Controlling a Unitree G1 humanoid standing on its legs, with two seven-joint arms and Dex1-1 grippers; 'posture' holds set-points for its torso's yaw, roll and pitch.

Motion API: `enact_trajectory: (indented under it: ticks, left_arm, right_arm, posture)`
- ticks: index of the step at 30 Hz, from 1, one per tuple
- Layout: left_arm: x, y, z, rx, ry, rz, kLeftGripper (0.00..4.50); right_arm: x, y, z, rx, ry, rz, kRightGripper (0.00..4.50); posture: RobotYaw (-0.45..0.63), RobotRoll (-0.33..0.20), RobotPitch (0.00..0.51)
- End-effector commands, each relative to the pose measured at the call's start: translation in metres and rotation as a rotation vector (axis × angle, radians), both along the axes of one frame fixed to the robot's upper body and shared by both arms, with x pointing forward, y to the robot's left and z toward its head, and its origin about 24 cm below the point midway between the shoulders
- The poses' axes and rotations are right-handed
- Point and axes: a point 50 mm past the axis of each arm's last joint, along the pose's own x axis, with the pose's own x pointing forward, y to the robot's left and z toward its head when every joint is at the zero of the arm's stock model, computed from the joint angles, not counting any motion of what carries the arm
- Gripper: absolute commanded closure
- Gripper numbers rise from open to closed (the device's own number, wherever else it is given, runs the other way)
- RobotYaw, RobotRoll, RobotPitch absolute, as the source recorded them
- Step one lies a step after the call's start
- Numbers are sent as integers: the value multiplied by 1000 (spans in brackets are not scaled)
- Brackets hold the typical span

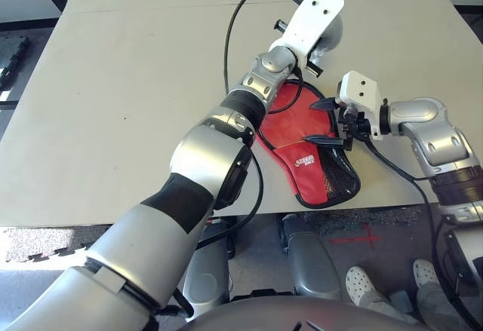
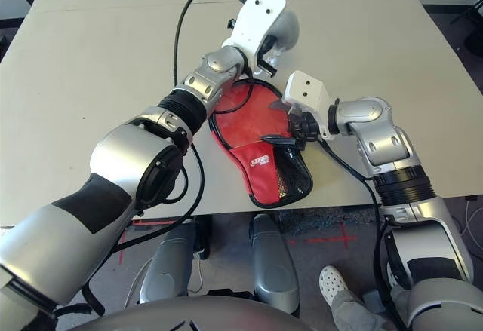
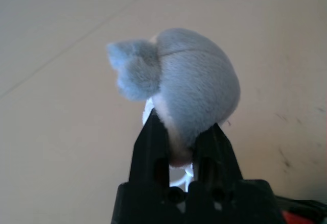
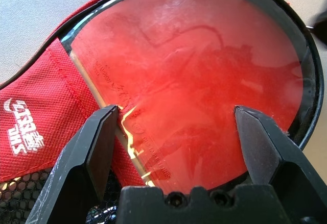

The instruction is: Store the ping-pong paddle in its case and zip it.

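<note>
Ping-pong paddle (image 4: 189, 81) lying in the open case (image 1: 306, 167) near the table's (image 1: 136, 82) front edge; right gripper (image 4: 181, 127) spread wide above it, left gripper (image 3: 181, 137) pinching a grey plush toy (image 3: 191, 86); park the toy well clear before zipping

Pale beige table (image 1: 128, 82) with a seam across its far part, grey floor (image 1: 30, 244) with red tape marks beneath
</note>
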Motion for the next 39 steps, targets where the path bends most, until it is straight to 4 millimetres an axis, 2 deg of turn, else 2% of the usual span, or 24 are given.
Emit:
enact_trajectory:
  ticks: [1, 7, 9, 12, 15, 18, 22, 24, 30, 39]
  left_arm:
    - [-22, -37, 4, -34, 11, -172, 2277]
    - [-10, -19, 30, -50, -38, -171, 37]
    - [-7, -13, 37, -51, -53, -165, 37]
    - [5, 15, 52, -11, -93, -155, 37]
    - [11, 37, 56, 42, -118, -155, 37]
    - [15, 55, 55, 79, -117, -166, 37]
    - [21, 102, 43, 152, -110, -146, 37]
    - [20, 115, 33, 167, -96, -154, 37]
    - [2, 127, 6, 186, -57, -267, 37]
    - [-37, 126, -24, 150, 23, -329, 37]
  right_arm:
    - [-10, -1, -41, -68, 167, -16, 0]
    - [-8, 0, -42, -69, 169, -13, 0]
    - [-8, 1, -43, -69, 169, -11, 0]
    - [-7, 1, -43, -69, 169, -9, 0]
    - [-6, 1, -44, -69, 171, -7, 0]
    - [-6, 2, -45, -69, 171, -5, 0]
    - [-5, 2, -45, -67, 171, -6, 0]
    - [-4, 2, -45, -67, 171, -6, 0]
    - [-3, 2, -45, -67, 170, -6, 0]
    - [-3, -1, -44, -73, 166, -6, 0]
  posture:
    - [-169, 0, 237]
    - [-154, 0, 240]
    - [-143, 0, 241]
    - [-140, 0, 241]
    - [-121, 0, 246]
    - [-114, 0, 246]
    - [-108, 0, 247]
    - [-108, 0, 247]
    - [-96, 0, 244]
    - [-105, 0, 241]
